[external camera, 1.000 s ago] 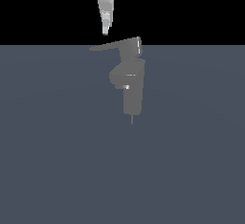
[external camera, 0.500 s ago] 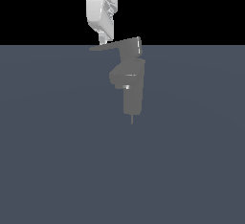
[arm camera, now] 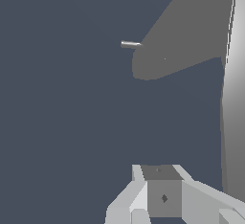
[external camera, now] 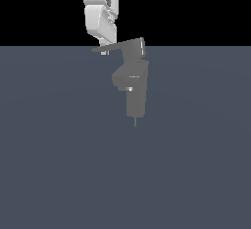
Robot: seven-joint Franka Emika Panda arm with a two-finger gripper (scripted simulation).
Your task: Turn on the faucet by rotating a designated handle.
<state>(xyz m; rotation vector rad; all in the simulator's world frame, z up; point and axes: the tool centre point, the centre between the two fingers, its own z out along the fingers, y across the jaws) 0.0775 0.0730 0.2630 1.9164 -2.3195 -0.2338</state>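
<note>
The gripper (external camera: 104,44) has come lower since half a second ago, now just behind the handle (external camera: 115,47) tip; I cannot tell whether its jaws are released or clenched. The matte grey faucet (external camera: 133,81) stands upright mid-scene, its thin tapering handle pointing to 9 o'clock from the top cap.

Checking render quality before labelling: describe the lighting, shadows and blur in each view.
Exterior view: sharp, flat lighting, black backdrop, no cast shadows; the gripper shows brightest, the faucet dull grey. Wrist view: equally sharp; the handle flat grey, a bright gradient along one edge.
</note>
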